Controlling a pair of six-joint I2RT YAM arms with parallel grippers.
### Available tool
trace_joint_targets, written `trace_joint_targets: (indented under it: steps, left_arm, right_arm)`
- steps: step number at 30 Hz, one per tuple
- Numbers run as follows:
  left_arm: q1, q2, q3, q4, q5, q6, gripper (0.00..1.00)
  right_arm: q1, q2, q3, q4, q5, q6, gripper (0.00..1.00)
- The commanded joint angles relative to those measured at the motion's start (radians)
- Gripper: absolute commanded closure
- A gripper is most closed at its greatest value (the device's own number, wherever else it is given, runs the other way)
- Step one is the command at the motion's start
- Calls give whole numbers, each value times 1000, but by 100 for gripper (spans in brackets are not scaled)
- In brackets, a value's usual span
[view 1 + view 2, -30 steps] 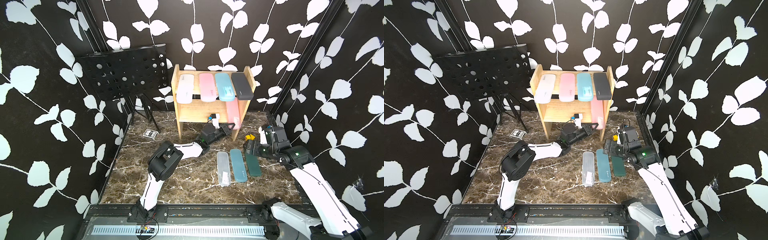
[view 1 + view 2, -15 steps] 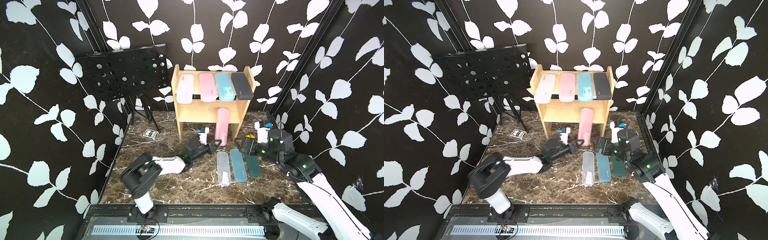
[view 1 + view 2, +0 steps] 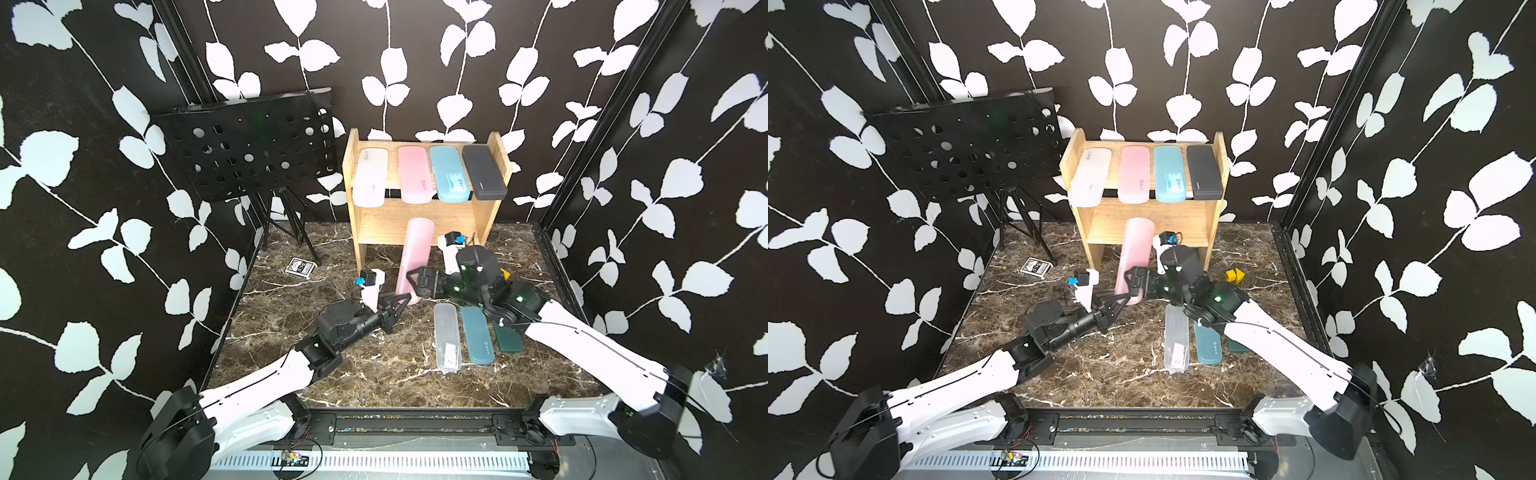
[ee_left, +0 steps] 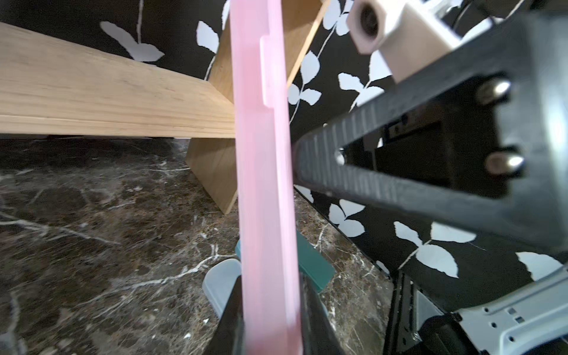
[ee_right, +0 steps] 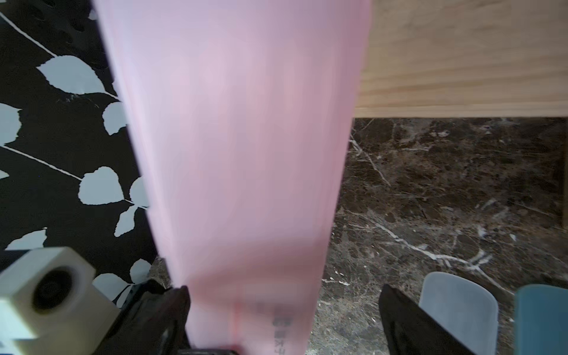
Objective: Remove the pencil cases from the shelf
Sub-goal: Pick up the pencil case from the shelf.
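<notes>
Nearest us, 3 pencil cases lie flat on the marble floor, side by side on the right. There's a frosted white case, a teal case and a dark green case, which is partly under the right arm. Those 3 are off the shelf.

Just beyond them is the action. The left gripper is clamped on the near end of a pink case, which tilts up toward the shelf's lower tier. In the left wrist view the case crosses in front of the lower board, but I cannot tell whether its far end touches the wood. The right gripper reaches in from the right with jaws spread wide. The right wrist view puts the pink case between its fingers, and a gap shows on 1 side, so it has no grip. To my eye that's a handover shaping up.

At the back stands the shelf. Apart from that pink end, its lower tier looks bare. The top tier carries 4: a white case, a second pink case, a light blue case and a dark grey case. To the left are a small card box and a black music stand.

So it's 3 down, 1 in hand and 4 to go, roughly halfway.
</notes>
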Motion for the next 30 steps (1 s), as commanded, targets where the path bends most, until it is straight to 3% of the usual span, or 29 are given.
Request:
trace_joint_targets:
  steps: [1,16,24,27,30]
  left_arm:
    - [-3,-53,-17,-60,-31,42,100]
    - [-3,-186,-38,-124,-67,59,100]
    - [-3,-221,-42,-135,-60,54,100]
    - [-3,-230,-40,-144,-66,55,100]
    - [-3,-247,-42,-157,-75,59,100]
  right_arm:
    - [25,23,88,98,31,-5,1]
    - [38,85,88,109,86,-7,1]
    - [36,144,80,192,-16,20,1]
    - [36,170,80,217,-35,43,7]
    - [36,167,76,226,-29,49,20]
